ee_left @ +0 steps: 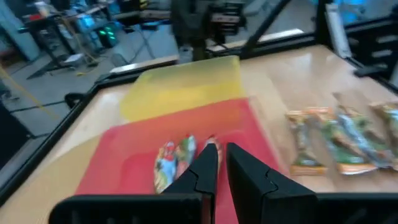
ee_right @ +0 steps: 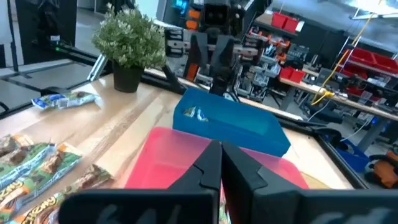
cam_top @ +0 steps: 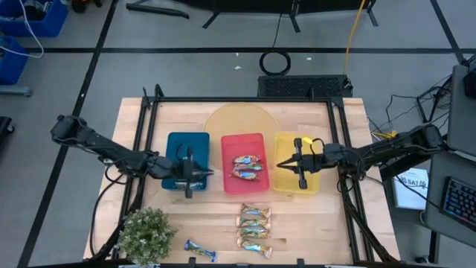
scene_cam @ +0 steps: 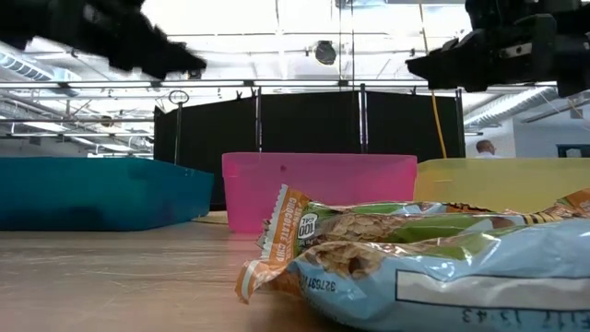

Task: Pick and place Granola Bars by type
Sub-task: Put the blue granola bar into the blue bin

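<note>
Three trays stand in a row: blue [cam_top: 178, 145], red [cam_top: 232, 145] and yellow [cam_top: 286, 145]. Three red-orange Granola Bars [cam_top: 248, 167] lie in the red tray. Two blue-silver bars lie in the blue tray and another [cam_top: 199, 249] on the table near the front. Several gold-tan bars [cam_top: 254, 227] lie in a stack-like column in front of the red tray. My left gripper [cam_top: 208, 173] hovers over the blue tray's right edge, shut to a narrow slit with nothing in it [ee_left: 221, 152]. My right gripper [cam_top: 281, 165] hovers level over the yellow tray's left edge, shut and empty [ee_right: 219, 149].
A small potted plant [cam_top: 145, 234] stands at the near left corner. A round yellowish board [cam_top: 238, 119] lies behind the trays. A black frame [cam_top: 245, 100] borders the table. Bare wood shows between the trays and the loose bars.
</note>
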